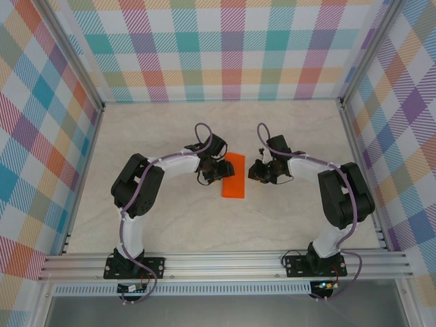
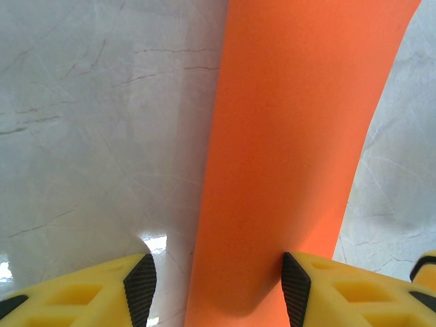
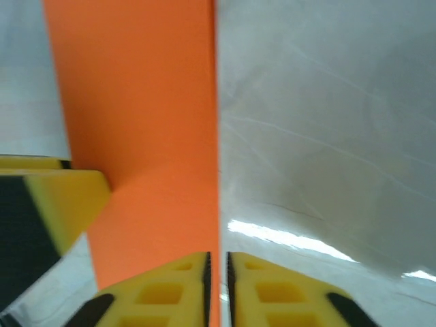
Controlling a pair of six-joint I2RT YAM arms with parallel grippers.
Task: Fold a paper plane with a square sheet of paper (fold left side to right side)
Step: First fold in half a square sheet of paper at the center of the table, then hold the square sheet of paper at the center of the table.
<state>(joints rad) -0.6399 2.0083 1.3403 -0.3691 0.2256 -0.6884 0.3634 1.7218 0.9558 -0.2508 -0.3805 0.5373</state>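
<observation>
My right gripper [image 3: 218, 272] clamps the edge of the square sheet of paper [image 3: 143, 122] — my left gripper [image 2: 218, 279], jaws apart, straddles it.

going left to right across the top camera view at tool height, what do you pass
left arm's elbow → left tool → orange paper → right tool → right arm's elbow
</observation>
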